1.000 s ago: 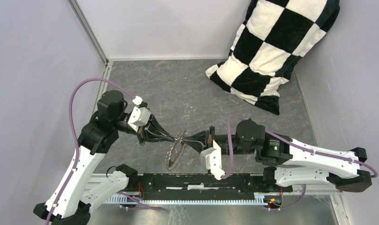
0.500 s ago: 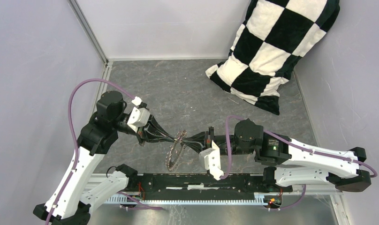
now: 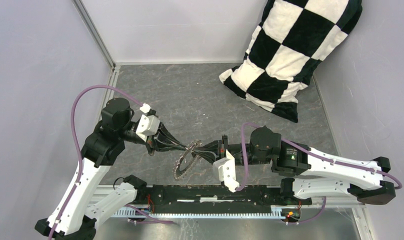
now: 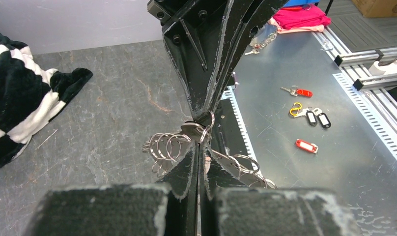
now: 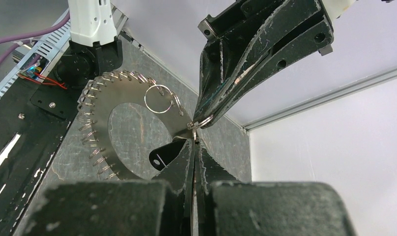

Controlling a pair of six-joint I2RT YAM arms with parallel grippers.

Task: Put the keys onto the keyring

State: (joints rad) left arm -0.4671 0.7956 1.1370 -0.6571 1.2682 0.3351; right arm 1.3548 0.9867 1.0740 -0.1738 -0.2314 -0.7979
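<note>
The keyring [image 3: 182, 165] is a flat metal ring edged with many small split rings [image 4: 166, 145], and it hangs in the air between my two arms above the table's front. My left gripper [image 3: 191, 146] is shut on one small split ring at the keyring's upper edge [image 5: 203, 120]. My right gripper [image 3: 198, 150] meets it tip to tip and is shut on a key, whose black head [image 5: 162, 155] sticks out beside its fingers. The key's blade is hidden between the jaws. In the left wrist view the right gripper [image 4: 202, 114] comes in from above.
A black-and-white checkered pillow [image 3: 290, 55] leans in the back right corner. A black rail [image 3: 215, 192] runs along the front edge below the keyring. Beyond it, on a metal bench, lie red tags [image 4: 306, 145] and other small key tags [image 4: 317, 118]. Grey walls close in both sides.
The keyring has swung from nearly edge-on to a more open, tilted pose. Both gripper tips have shifted slightly left and stayed shut.
</note>
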